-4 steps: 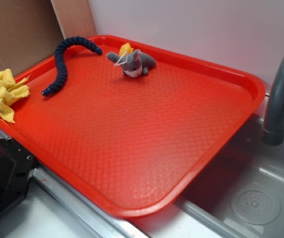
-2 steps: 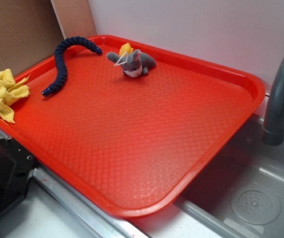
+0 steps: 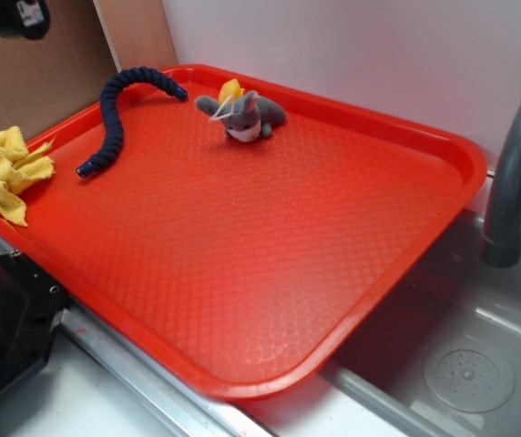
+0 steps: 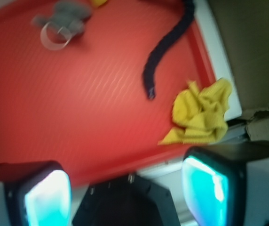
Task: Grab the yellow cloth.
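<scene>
since the earlier frame the hand [image 3: 10,14] has entered at the top left corner of the exterior view, well above the red tray [image 3: 461,150]. its fingers [image 4: 47,195] stand wide apart, empty. the yellow cloth [image 3: 4,170] lies crumpled over the tray's left rim, near the dark blue rope [image 3: 113,114]. the grey plush toy [image 3: 242,114] sits by the tray's far rim.

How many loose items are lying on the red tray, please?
4: a cloth draped over its left edge, a rope near the back-left corner, a plush toy by the back rim, and a small yellow item behind the toy. The yellow item is partly hidden.
</scene>
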`<state>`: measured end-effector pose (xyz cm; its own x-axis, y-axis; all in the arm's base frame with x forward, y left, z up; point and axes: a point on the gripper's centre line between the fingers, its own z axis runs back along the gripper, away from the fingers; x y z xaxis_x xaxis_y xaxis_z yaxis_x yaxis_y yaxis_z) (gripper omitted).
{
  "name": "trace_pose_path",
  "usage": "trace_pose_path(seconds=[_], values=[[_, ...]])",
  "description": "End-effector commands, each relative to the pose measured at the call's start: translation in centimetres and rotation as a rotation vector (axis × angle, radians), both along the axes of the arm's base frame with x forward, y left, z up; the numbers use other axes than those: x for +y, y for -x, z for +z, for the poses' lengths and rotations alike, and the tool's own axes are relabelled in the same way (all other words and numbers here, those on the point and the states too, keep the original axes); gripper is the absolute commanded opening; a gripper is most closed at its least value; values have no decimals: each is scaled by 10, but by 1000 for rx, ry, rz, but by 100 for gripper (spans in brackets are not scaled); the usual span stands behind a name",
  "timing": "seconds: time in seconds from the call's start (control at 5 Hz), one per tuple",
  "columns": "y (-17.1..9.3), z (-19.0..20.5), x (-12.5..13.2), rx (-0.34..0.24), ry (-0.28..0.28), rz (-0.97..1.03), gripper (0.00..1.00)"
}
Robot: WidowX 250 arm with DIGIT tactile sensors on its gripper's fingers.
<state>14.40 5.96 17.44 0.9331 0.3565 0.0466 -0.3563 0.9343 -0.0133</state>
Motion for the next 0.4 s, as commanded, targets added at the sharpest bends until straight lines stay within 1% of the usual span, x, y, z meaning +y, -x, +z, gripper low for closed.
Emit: trace_pose_path(seconds=[0.0,0.2], values=[[24,-47,74,-129,-161,492,100],[28,-61,98,-120,-214,637,100]])
